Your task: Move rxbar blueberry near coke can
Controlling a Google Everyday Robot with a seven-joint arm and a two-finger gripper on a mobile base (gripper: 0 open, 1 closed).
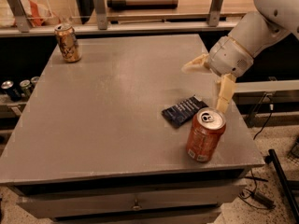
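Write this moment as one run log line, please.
gripper: open, empty, beside snack bar | snack bar: flat on table, close to red can | red can: upright

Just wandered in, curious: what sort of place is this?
Probably a robot test lab: a grey table holding a coke can, rxbar blueberry and gold-brown can, with the open gripper hovering beside the bar.
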